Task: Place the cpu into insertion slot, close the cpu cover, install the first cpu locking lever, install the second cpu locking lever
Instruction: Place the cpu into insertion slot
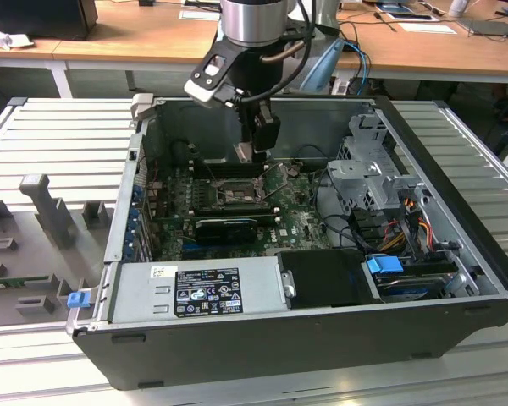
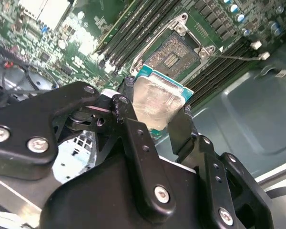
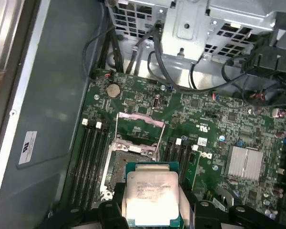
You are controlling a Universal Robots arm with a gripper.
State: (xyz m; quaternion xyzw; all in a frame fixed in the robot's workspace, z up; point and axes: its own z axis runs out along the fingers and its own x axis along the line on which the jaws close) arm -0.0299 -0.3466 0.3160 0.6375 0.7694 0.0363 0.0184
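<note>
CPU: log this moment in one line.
hand: shut on cpu | cpu: held, not seated | slot: empty

— Is the way down to the socket [image 3: 133, 150] open?
— Yes, the gap between it and the chip [image 3: 150, 195] held in the gripper [image 1: 256, 152] is clear. Memory slots [image 3: 88, 157] flank it closely.
— And round about?
— Loose cables [image 1: 343, 224] and the drive cage [image 1: 368, 173] crowd the exterior view's right; the case wall [image 1: 322, 127] stands close behind.
</note>
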